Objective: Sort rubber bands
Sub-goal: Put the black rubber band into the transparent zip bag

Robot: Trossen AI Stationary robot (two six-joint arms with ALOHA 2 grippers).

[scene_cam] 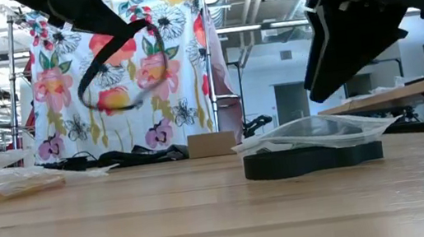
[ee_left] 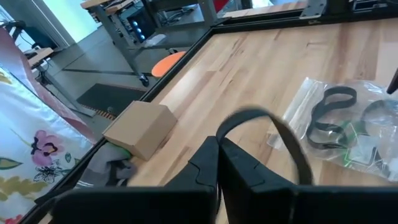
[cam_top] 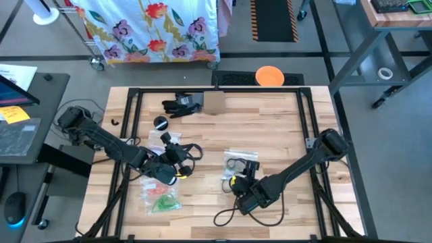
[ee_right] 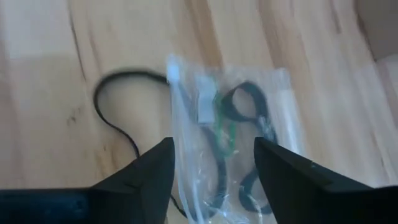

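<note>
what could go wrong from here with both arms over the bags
1. The left gripper is shut on a black band hanging in a loose loop above the table; it could slip out or snag on the way.
2. The right gripper is open right over the clear bag of dark bands; closing now might pinch the plastic and drag the whole bag.
3. A black band lies beside that bag and could catch a finger.

Floral curtain behind table; grey floor; black-yellow striped mat.
</note>
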